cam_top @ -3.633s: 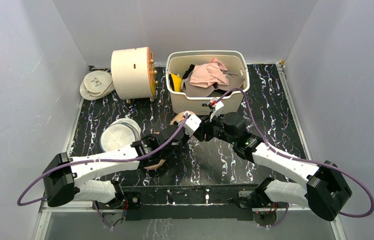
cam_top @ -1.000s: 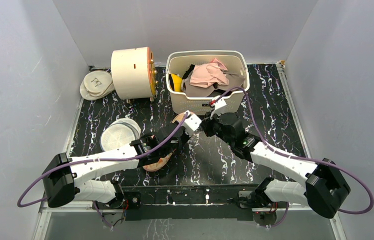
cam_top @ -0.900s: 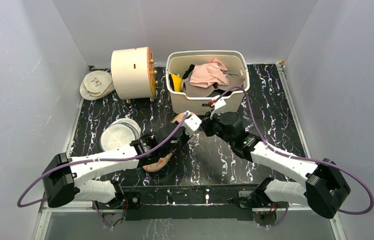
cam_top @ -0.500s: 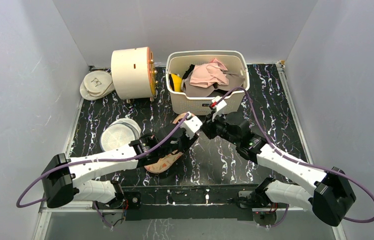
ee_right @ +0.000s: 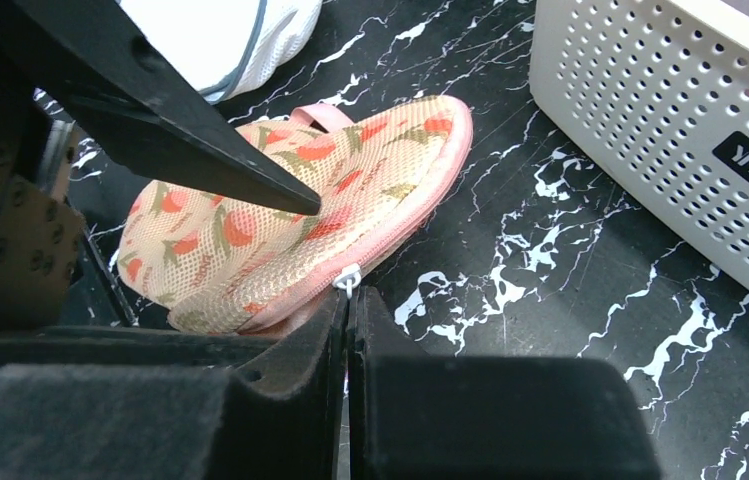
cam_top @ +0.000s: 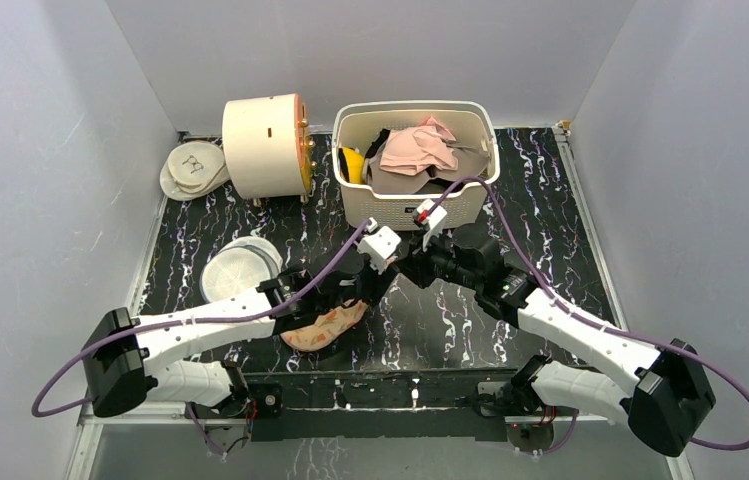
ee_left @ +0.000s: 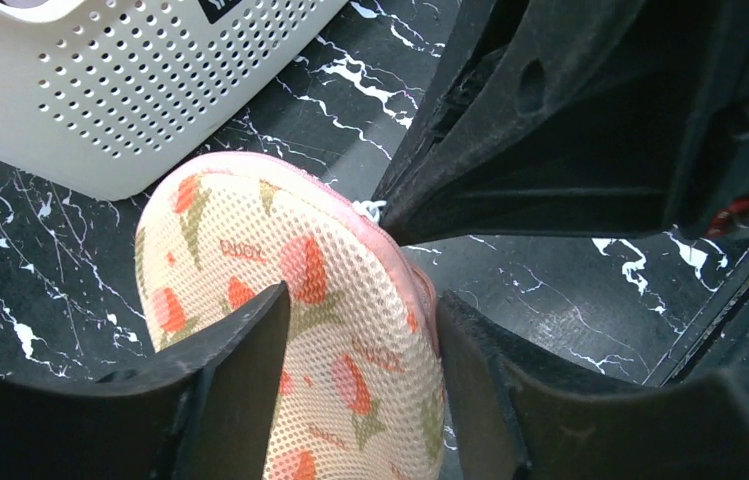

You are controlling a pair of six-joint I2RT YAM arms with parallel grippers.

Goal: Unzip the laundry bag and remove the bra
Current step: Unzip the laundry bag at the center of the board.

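Observation:
The laundry bag (cam_top: 322, 328) is a cream mesh pouch with orange-and-green flowers and pink trim. My left gripper (cam_top: 353, 300) is closing on it, one finger on each side of its middle (ee_left: 330, 330), and it is tilted above the table. My right gripper (cam_top: 400, 268) is shut on the small white zipper pull (ee_right: 348, 280) at the bag's pink edge (ee_right: 280, 220). Its fingers (ee_right: 390, 400) are pressed together. The pull also shows in the left wrist view (ee_left: 374, 210) at the right gripper's tip. No bra shows; the inside of the bag is hidden.
A white perforated basket (cam_top: 415, 205) full of clothes stands just behind both grippers. A cream round drum (cam_top: 265, 145) stands at the back left. White mesh discs lie at the left (cam_top: 240, 268) and far left (cam_top: 192, 168). Grey walls enclose the black marbled table.
The left gripper has drawn the bag toward the near edge and turned it, so more of it shows below the arm. The right gripper has stayed at the bag's far edge, shifting slightly.

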